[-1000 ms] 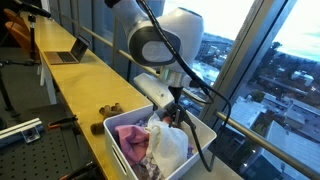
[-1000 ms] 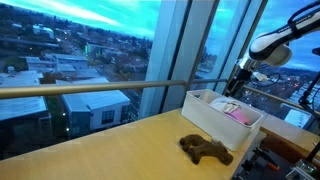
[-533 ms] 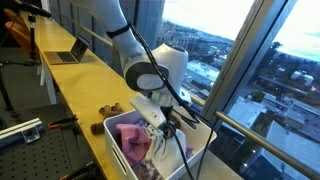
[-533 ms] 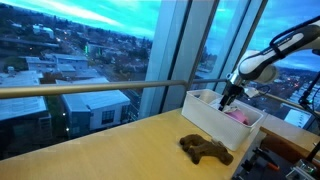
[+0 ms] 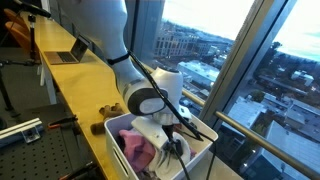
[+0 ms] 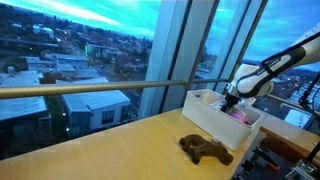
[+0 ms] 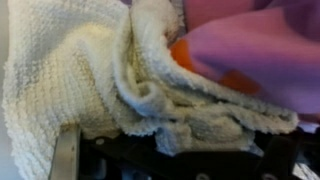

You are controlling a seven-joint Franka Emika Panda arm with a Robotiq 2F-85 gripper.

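Window-side yellow counter (image 5: 82, 88), white bin (image 5: 111, 127): cream, nubbly, rumpled towel (image 7: 70, 80) close at the tool (image 5: 170, 148), its opening impossible to tell.

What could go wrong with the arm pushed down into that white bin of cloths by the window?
1. The gripper sits deep among the cloths. The cream towel is bunched right against it and could snag, perhaps dragging the purple cloth up with it.
2. The white bin looks light, so a pull on tangled cloth might tip it or slide it along the table.
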